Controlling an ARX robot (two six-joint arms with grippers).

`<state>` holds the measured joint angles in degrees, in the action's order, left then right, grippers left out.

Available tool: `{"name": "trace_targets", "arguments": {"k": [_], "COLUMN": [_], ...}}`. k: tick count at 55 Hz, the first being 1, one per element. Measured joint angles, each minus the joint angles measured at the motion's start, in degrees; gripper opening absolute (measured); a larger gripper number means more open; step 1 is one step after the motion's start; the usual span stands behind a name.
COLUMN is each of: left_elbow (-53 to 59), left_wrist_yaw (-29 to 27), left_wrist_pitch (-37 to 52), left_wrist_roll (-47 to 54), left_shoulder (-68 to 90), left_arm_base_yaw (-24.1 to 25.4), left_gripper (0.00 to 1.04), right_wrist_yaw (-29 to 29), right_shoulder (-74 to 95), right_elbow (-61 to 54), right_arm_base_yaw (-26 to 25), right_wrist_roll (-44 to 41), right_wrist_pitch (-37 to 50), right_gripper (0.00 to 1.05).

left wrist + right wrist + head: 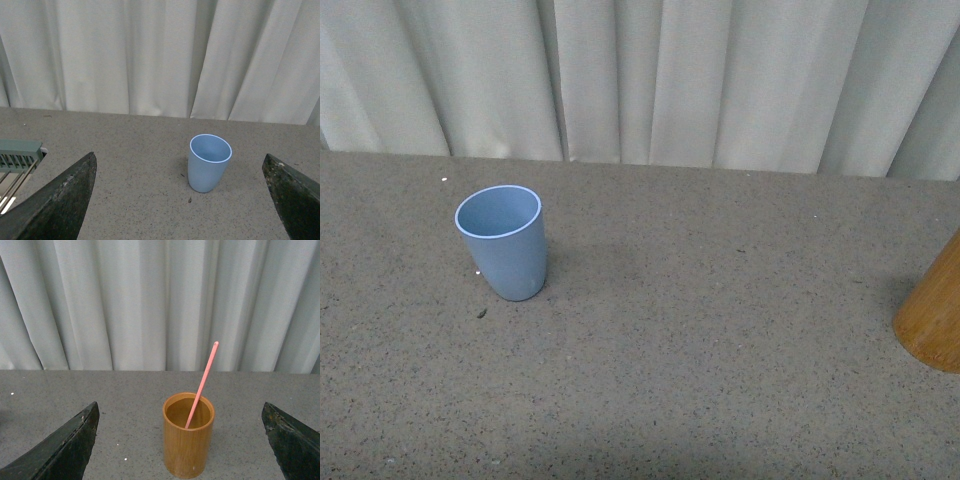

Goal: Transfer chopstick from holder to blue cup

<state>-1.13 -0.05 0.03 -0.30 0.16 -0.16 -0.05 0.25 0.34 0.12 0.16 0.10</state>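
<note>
Jaws, left: spread wide on the left gripper [179, 156], gripping nothing; the blue cup [209, 162] stands farther off, framed between the 2 fingers [60, 200].
Jaws, right: spread wide on the right gripper [179, 405], also empty; the holder [188, 445] stands beyond its 2 fingers, touching neither.
Finger surface: dark, matte, wedge-shaped, scuffed and speckled.
Arm pose: both wrists are raised, facing across the table [720, 340] toward the curtain [640, 80].
Chopstick [202, 382]: thin, straight, salmon-pink; lower end inside the holder, shaft tilted, more than half above the rim.
Holder material: smooth tan-orange wood, an upright open cylinder; cut off by the right edge in the front view.
Blue cup material: light-blue plastic, no handle, paler rim, tapering to a rounded base; upright, empty, well apart from the holder.
Table: grey, grainy, flecked.
Curtain: pale cloth in vertical pleats.
</note>
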Motion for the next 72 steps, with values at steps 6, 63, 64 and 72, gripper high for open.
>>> {"name": "trace_targets", "arguments": {"k": [6, 63, 64, 72], "left_elbow": [0.0, 0.0, 0.0, 0.0], "left_wrist_yaw": [0.0, 0.0, 0.0, 0.0], "left_wrist_pitch": [0.0, 0.0, 0.0, 0.0], "left_wrist_roll": [0.0, 0.0, 0.0, 0.0], "left_shoulder": [0.0, 0.0, 0.0, 0.0], "left_arm_base_yaw": [0.0, 0.0, 0.0, 0.0], "left_gripper": [0.98, 0.98, 0.98, 0.98], "right_wrist_yaw": [0.0, 0.0, 0.0, 0.0], "right_shoulder": [0.0, 0.0, 0.0, 0.0], "right_elbow": [0.0, 0.0, 0.0, 0.0], "right_arm_base_yaw": [0.0, 0.0, 0.0, 0.0], "right_wrist_roll": [0.0, 0.0, 0.0, 0.0], "right_wrist_pitch": [0.0, 0.0, 0.0, 0.0], "right_gripper": [0.95, 0.95, 0.95, 0.95]}}
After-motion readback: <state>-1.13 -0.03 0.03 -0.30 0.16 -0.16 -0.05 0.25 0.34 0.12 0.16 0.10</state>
